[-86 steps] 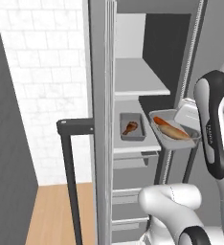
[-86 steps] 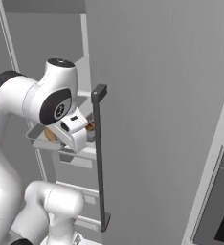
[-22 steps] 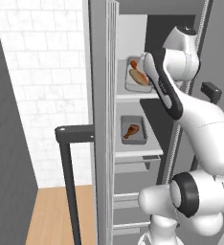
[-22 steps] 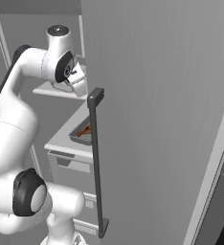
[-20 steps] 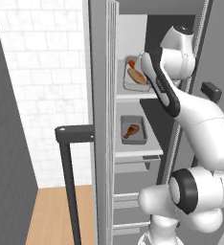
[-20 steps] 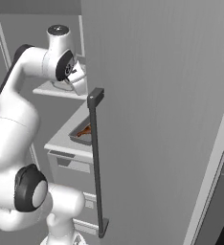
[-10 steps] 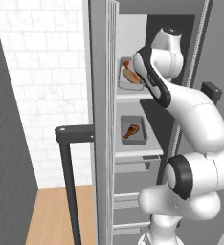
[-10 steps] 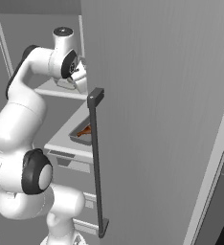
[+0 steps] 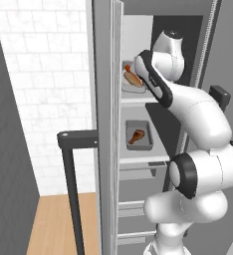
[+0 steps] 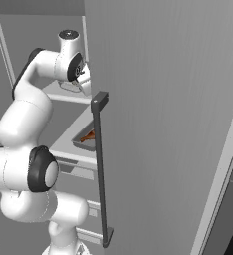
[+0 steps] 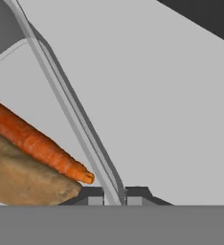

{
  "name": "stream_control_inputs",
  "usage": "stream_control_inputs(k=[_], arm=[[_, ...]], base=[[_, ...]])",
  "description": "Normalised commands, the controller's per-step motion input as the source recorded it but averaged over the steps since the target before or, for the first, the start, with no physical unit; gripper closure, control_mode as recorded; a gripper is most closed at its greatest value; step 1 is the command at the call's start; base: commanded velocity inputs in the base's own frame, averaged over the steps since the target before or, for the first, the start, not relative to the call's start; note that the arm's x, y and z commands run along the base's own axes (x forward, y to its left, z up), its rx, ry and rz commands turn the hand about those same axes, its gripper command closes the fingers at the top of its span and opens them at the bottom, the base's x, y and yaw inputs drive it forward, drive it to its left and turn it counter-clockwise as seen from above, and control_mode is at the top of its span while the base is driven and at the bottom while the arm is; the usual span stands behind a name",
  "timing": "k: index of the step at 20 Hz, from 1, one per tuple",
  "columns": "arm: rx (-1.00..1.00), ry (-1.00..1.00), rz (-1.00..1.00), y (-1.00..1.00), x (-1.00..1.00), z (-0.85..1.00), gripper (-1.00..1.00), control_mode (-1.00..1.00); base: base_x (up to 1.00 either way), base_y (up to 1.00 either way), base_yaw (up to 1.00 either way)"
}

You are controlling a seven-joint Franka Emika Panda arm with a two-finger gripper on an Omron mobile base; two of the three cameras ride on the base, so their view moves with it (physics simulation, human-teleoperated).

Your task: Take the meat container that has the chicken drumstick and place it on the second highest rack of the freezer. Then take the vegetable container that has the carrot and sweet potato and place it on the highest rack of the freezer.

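Orange carrot (image 11: 37,143); hand view shows gripper (image 11: 115,195) pinching rim.

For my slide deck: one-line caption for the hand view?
End effector shut on the vegetable container's rim, carrot and sweet potato inside.

You are looking at the freezer's highest rack (image 9: 138,100), which is carrying the vegetable container (image 9: 130,85) with its carrot (image 11: 35,139) and sweet potato (image 11: 23,179). Below, the second highest rack (image 9: 141,160) is bearing the meat container (image 9: 138,135) holding the chicken drumstick (image 9: 137,136).
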Motion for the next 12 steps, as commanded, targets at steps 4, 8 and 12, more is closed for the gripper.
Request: stream_control_inputs(k=[4, 8, 12], arm=[[0.0, 0.0, 0.0, 0.07, 0.25, 0.0, 1.0, -1.0], [0.0, 0.0, 0.0, 0.0, 0.0, 0.0, 1.0, -1.0], [0.0, 0.0, 0.0, 0.0, 0.0, 0.0, 1.0, -1.0]], base=[[0.0, 0.0, 0.0], [0.0, 0.0, 0.0], [0.0, 0.0, 0.0]])
